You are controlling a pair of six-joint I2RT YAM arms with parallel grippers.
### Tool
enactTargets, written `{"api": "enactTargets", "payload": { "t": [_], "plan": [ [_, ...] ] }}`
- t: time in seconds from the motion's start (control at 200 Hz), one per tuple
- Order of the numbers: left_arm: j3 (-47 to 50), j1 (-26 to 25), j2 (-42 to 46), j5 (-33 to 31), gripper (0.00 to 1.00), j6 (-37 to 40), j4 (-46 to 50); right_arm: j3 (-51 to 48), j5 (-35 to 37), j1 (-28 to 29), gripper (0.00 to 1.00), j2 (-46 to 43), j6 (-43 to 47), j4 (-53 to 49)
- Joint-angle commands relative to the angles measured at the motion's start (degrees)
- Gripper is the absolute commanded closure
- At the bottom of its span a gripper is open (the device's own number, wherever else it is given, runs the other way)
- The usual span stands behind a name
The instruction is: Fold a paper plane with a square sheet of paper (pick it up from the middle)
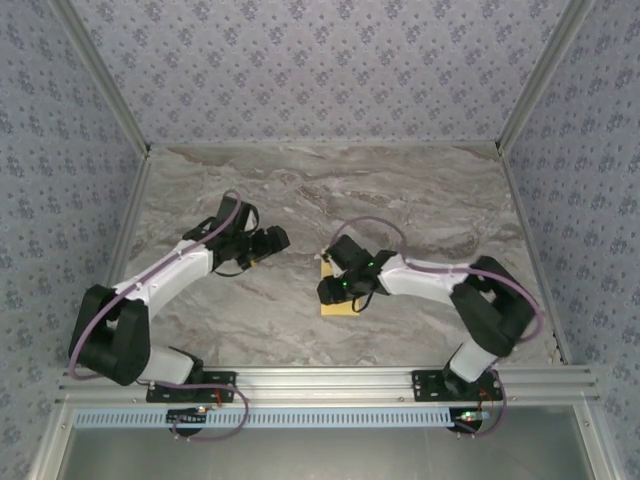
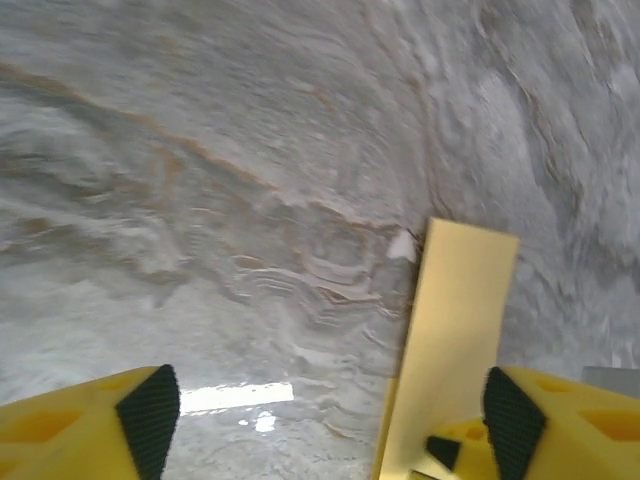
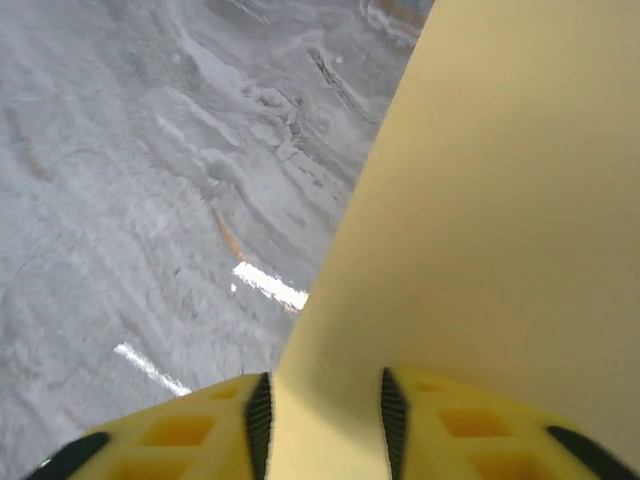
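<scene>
Hovering with jaws wide apart, the left gripper faces the yellow sheet of paper, which sits mid-table between the right gripper's pads; they are not pinching it. The crease likely needs firm, even pressing.

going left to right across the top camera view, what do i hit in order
left arm's elbow → left gripper → square sheet of paper → right arm's elbow
</scene>
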State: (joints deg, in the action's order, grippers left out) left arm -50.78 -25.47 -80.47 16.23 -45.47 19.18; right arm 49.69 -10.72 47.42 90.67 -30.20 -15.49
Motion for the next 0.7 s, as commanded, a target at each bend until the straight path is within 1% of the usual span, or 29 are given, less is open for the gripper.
{"api": "enactTargets", "payload": {
  "t": [0.0,0.075,0.12,0.16,0.25,0.325,0.46,0.58,0.695],
  "plan": [
    [0.5,-2.9,-2.8,6.6,0.3,-1.1,-7.8,-3.4,2.2,-1.6,0.54,-8.8,-7.4,0.0],
    [-0.1,-5.3,-5.3,8.9,0.42,-1.9,-11.3,-6.4,3.3,-3.4,0.49,-14.3,-12.0,-1.0],
    [-0.7,-6.8,-7.1,9.9,0.48,-2.3,-13.0,-8.8,3.0,-4.8,0.46,-17.1,-14.5,-1.0],
    [-1.5,-8.2,-8.6,10.5,0.54,-2.3,-14.4,-10.7,2.6,-6.2,0.42,-19.6,-16.7,-0.9],
    [-2.7,-11.3,-11.7,9.8,0.66,-2.6,-16.4,-14.2,2.2,-9.1,0.36,-24.2,-20.1,-1.5],
    [-3.4,-13.2,-14.3,9.8,0.72,-3.1,-18.5,-16.0,1.5,-11.4,0.33,-26.9,-21.9,-2.6],
    [-5.1,-14.7,-19.1,11.4,0.86,-3.5,-19.2,-18.3,-0.8,-15.0,0.32,-29.0,-23.8,-3.3],
    [-5.4,-15.1,-21.7,10.7,0.9,-4.0,-18.9,-19.5,-2.5,-16.3,0.32,-28.8,-24.3,-2.7],
    [-5.6,-15.1,-23.5,8.4,0.94,-3.8,-16.6,-19.8,-4.1,-16.5,0.38,-27.4,-24.6,-1.7]
  ]
}}
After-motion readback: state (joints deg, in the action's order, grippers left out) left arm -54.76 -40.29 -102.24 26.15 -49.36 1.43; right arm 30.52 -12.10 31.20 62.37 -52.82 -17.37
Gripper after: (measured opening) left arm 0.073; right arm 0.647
